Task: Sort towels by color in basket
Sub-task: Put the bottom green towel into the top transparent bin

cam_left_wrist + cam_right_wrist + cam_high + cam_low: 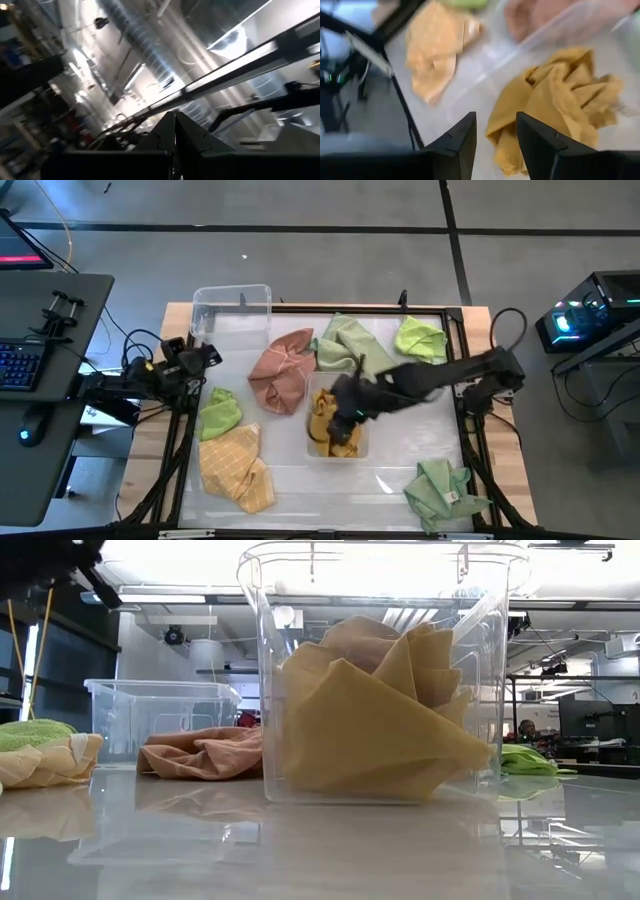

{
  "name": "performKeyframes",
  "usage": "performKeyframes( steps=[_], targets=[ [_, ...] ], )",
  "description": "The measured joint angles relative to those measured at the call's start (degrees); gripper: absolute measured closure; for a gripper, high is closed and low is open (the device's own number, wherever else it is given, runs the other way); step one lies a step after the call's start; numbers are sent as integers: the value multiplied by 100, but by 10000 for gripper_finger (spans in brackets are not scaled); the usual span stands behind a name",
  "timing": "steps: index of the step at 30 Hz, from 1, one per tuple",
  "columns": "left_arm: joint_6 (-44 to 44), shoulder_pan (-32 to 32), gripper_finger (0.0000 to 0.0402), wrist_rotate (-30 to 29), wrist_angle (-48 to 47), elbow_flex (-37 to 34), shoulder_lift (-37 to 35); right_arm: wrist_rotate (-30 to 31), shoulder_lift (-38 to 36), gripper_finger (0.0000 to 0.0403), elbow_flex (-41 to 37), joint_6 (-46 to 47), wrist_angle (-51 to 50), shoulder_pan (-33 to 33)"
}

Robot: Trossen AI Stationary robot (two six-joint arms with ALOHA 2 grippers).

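Note:
A mustard yellow towel (330, 432) lies crumpled inside a clear bin (352, 452) in the middle of the table; in the low view this mustard towel (380, 730) fills the bin. My right gripper (495, 142) hovers open just above it, over the bin's middle. The other towels lie loose on the table: salmon pink (282, 370), sage green (350, 345), lime green (420, 338), a second lime green (220, 412), the grid-patterned mustard one (235, 468) and a second sage green (440, 490). My left gripper (175, 132) waits shut at the table's left edge.
A second clear bin (232, 305) stands at the table's far left corner. A dark frame (465, 380) runs around the work surface. A desk with a keyboard (20, 365) stands to the left. Bare tabletop shows near the front edge (330, 480).

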Motion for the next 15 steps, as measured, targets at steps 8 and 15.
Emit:
performKeyframes(
  steps=[8,15],
  targets=[
    [162,-89,401,110,-2860,1152,710,1956,-511,270,-1,714,-826,774],
    [755,-368,401,229,-5739,3376,2471,2849,-898,270,-115,850,-2022,1050]
  ],
)
